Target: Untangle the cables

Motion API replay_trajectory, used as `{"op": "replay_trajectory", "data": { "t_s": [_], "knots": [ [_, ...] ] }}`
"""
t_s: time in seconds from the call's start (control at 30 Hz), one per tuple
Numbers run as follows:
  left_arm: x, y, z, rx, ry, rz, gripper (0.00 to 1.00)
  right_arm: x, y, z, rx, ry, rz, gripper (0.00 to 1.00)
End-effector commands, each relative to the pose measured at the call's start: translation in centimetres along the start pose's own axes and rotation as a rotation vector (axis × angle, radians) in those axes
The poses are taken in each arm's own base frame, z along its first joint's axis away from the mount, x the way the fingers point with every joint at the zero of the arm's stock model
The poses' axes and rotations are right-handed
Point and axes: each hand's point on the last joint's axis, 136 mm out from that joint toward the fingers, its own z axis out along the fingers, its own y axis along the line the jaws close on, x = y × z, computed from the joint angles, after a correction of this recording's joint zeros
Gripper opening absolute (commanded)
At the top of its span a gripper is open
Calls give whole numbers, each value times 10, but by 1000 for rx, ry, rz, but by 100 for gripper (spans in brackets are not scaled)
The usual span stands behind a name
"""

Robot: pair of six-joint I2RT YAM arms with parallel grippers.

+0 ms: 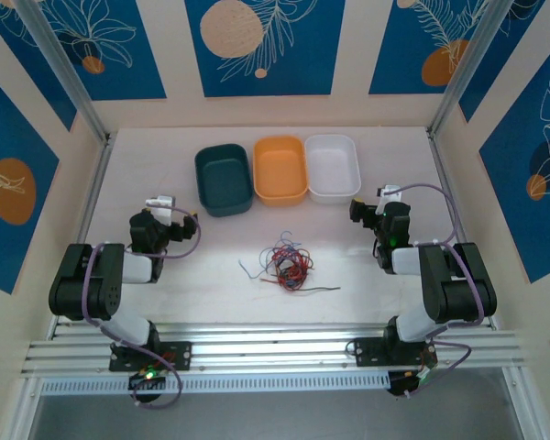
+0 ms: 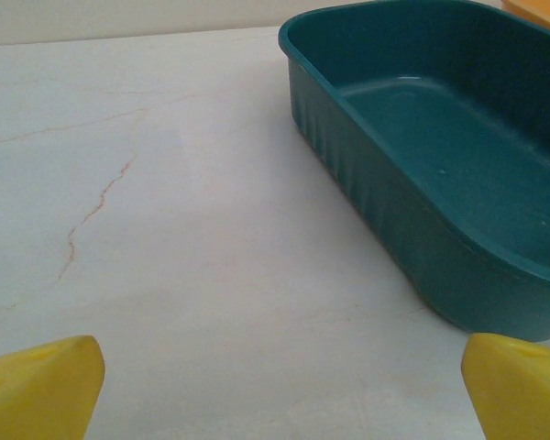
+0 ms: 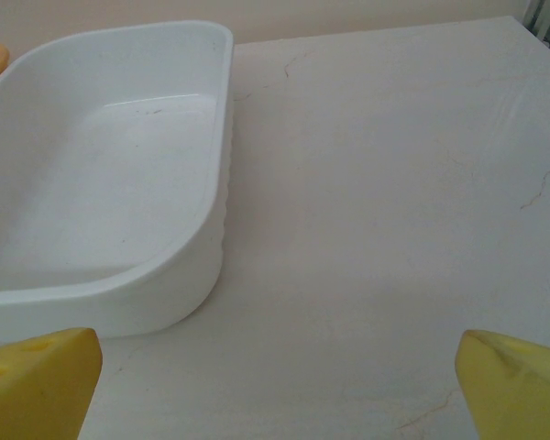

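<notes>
The cables lie in one red, black and blue clump on the table, between the arms and nearer than the trays. The wires are hair-thin, so I'd worry that one pinch catches several strands and tightens the knot, or drags the whole clump. The left gripper and right gripper gape wide, empty, touching nothing — well apart from the tangle.
</notes>
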Motion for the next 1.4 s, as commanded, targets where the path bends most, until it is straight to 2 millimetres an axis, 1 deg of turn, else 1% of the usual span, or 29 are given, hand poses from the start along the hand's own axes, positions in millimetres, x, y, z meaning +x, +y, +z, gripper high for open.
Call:
{"op": "replay_trajectory", "data": {
  "t_s": [0.0,0.93,1.17,1.27,1.37],
  "knots": [
    [-12,-5,1,25,-31,15,100,-1,-2,-1,15,-17,9,99],
    [-12,-5,1,25,-31,16,100,-2,-2,-1,14,-21,10,99],
    [-12,-5,0,27,-33,15,100,-1,-1,-2,-9,-17,21,99],
    [-14,-2,-2,7,-48,7,100,-3,-2,-1,-13,-14,22,99],
    [-23,3,-12,-28,-75,0,100,-5,-4,-3,-11,-10,37,99]
  ]
}}
